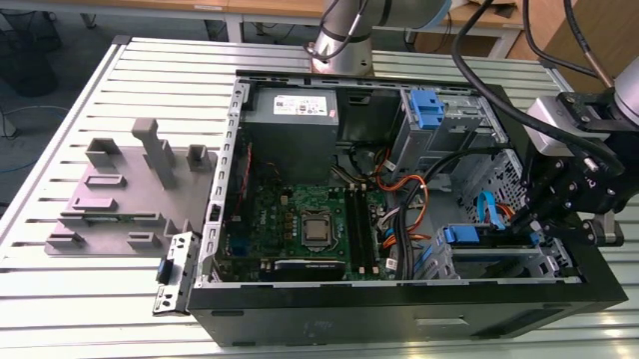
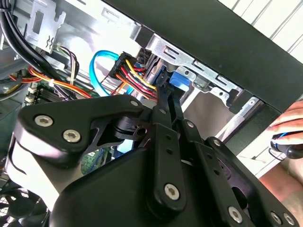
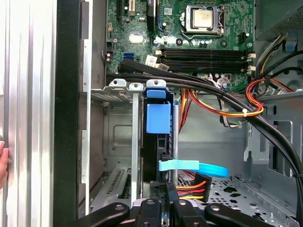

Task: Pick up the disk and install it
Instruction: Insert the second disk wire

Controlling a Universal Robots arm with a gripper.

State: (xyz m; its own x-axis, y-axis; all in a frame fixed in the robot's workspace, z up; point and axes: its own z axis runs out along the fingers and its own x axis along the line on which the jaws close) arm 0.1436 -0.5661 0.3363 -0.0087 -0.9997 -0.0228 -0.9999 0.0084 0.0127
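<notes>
**A:** Where is the claw [image 1: 527,238] in relation to the computer case [image 1: 399,314]?

**B:** Inside the open case, at the drive cage [image 1: 499,262] in the corner by the case's front panel. In both wrist views its fingers [image 3: 163,187] are drawn close together on the rear end of the disk [image 3: 158,142].

**A:** So it is pinching the disk?

**B:** No, the disk is wider than the gap between the two fingertips [image 2: 163,94]. The disk stands on edge in the cage slot, its blue carrier tab [image 3: 157,118] facing the motherboard [image 3: 189,33].

**A:** What is near the claw?

**B:** A light blue data cable [image 3: 194,166] and a bundle of red, yellow and orange power wires [image 2: 135,78] meet the disk just beside the fingers. Black cables [image 3: 213,90] run between the cage and the motherboard.

**A:** Anything outside the case?

**B:** The case lies on a slatted metal tabletop [image 1: 130,75]. A grey fixture block [image 1: 130,194] rests beside the case, on the side away from the cage. In the second wrist view, a person's hand [image 2: 291,123] rests outside the case wall.
</notes>
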